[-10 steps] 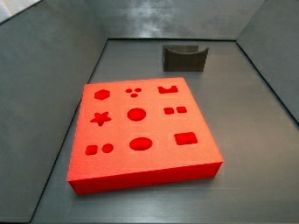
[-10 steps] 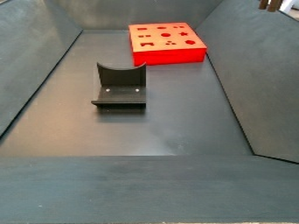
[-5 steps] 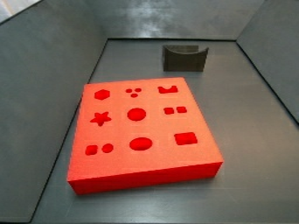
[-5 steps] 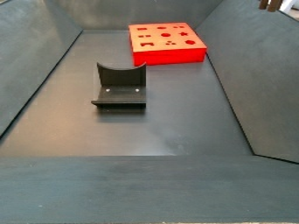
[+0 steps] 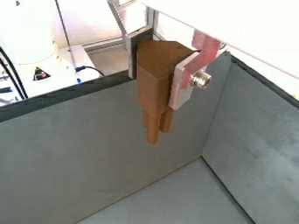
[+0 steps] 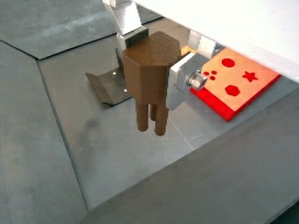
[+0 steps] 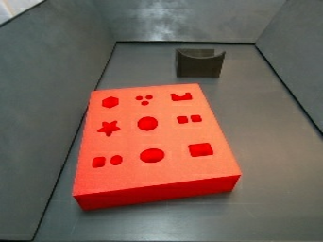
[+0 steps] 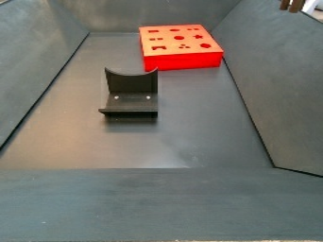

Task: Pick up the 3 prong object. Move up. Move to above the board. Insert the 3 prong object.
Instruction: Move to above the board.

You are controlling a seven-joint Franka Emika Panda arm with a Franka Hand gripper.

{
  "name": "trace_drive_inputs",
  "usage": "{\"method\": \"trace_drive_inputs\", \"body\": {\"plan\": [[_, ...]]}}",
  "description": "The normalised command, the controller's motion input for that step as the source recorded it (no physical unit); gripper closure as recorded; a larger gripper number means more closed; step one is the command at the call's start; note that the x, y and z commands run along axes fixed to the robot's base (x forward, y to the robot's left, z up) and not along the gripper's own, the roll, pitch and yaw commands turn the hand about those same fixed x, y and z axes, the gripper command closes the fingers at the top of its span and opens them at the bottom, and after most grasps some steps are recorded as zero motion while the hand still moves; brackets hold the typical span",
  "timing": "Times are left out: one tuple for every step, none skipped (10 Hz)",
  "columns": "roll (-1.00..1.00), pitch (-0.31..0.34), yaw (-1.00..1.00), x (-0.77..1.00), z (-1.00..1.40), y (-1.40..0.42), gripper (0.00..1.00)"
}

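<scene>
Tool: the tool hung high above the bin floor, out of frame in both side views and seen only in both wrist views; its silver fingers were clamped on the 3 prong object.
3 prong object: the brown 3 prong object was held by its thick upper body, prongs pointing down and free of the plates, so the ends stayed clear for entering holes. It hung upright, touching nothing below.
Grip reason: holding the body rather than the prongs looked like the sensible choice, since the prongs must go in unobstructed.
Board: the red board lay flat on the floor with its cut-outs facing up; the three small holes sat near its far edge in that side view.
Offset: in a wrist view the board showed off to one side of the piece, not under it, so a sideways move seemed yet to be made.
Fixture: the fixture stood empty, well apart from the board, directly behind the piece in a wrist view.
Stage: lifted, by my judgement; travel to above the board and insertion not yet done.
Risk: the prongs' rotation must match the hole pattern.
</scene>
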Motion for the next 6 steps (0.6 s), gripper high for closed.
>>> {"method": "trace_drive_inputs", "body": {"plan": [[0.01, 0.064, 0.03, -0.79, 0.03, -0.01, 1.00], [0.01, 0.064, 0.03, -0.79, 0.03, 0.00, 1.00], [0.01, 0.064, 0.03, -0.79, 0.03, 0.00, 1.00], [0.01, 0.064, 0.03, -0.79, 0.03, 0.00, 1.00], [0.01, 0.064, 0.03, -0.79, 0.03, 0.00, 1.00], [0.01, 0.064, 0.03, -0.79, 0.03, 0.00, 1.00]]}}
